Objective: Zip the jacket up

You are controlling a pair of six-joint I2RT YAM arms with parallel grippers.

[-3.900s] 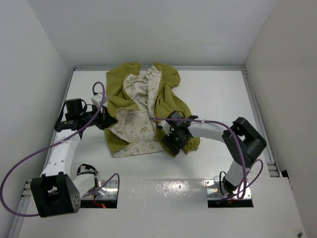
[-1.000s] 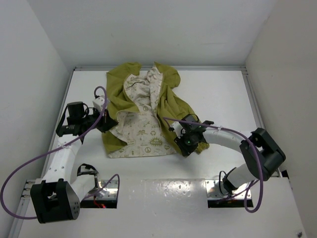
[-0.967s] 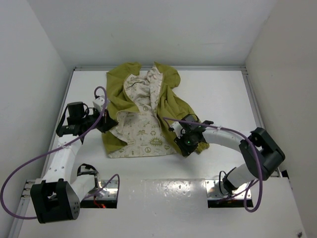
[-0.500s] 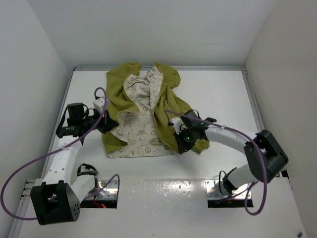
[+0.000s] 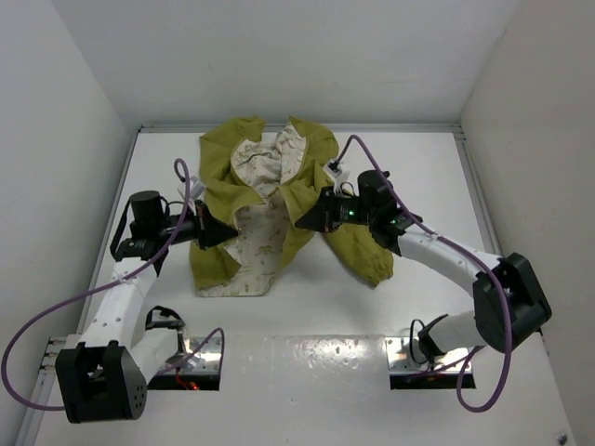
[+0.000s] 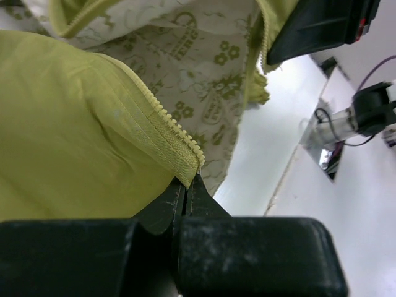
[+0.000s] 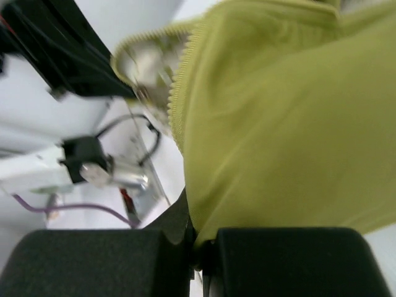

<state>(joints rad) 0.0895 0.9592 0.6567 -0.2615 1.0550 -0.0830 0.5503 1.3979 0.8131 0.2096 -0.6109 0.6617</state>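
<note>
The olive-yellow jacket (image 5: 353, 246) lies open in the middle of the table, its cream printed lining (image 5: 263, 243) showing between the two front panels. My left gripper (image 5: 221, 233) is shut on the lower end of the left front edge. In the left wrist view the jaws (image 6: 187, 180) pinch the end of the zipper tape (image 6: 167, 120). My right gripper (image 5: 305, 221) is shut on the right front edge and holds it lifted over the lining. The right wrist view shows olive fabric (image 7: 278, 124) clamped in the gripper (image 7: 197, 238), with zipper teeth (image 7: 179, 93) running up from there.
The white table (image 5: 418, 167) has a raised rim and plain walls close on three sides. Purple cables (image 5: 56, 316) loop along both arms. Metal base plates (image 5: 428, 358) sit at the near edge. The two grippers are close, about a hand's width apart.
The right gripper shut on the jacket's right front edge, then lifted and carried it up and left over the lining. The left gripper moved slightly right, still holding its edge.
</note>
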